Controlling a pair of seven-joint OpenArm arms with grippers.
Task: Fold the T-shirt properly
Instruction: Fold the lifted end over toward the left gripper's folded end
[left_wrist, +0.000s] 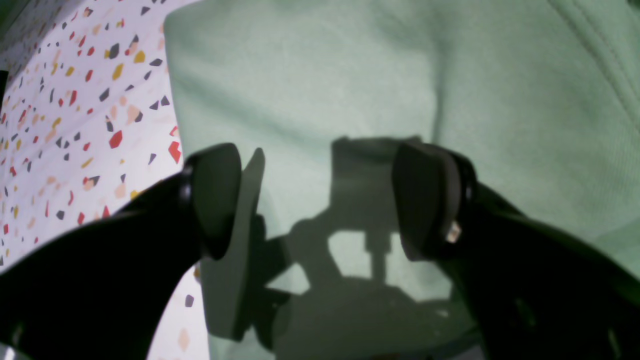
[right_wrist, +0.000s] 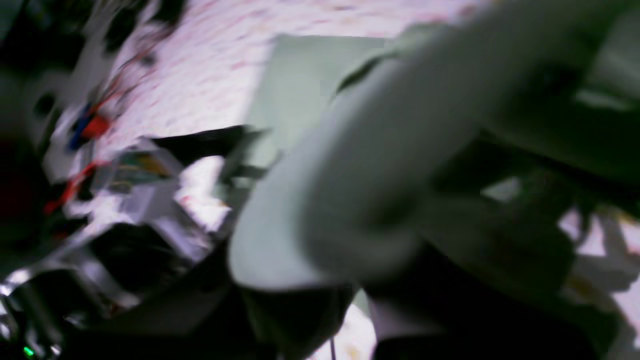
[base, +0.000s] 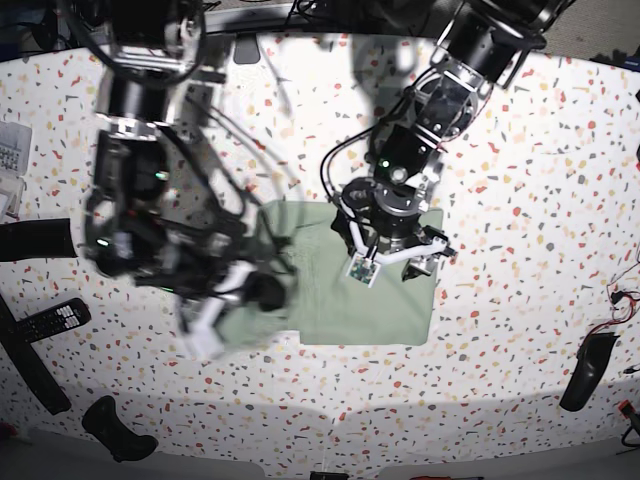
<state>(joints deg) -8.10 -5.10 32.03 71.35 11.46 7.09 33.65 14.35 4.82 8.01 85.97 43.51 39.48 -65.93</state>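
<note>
Two pincers, left pincer agape above T-shirt edge

T-shirt on terrazzo table

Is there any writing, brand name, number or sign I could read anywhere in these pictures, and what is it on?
None can be read.
Pale sage-green fabric T-shirt: plain, no print or label showing.
Black remote control on the speckled terrazzo table: button markings too small to read.
Small green circuit board on the left tool: blurred.
</note>
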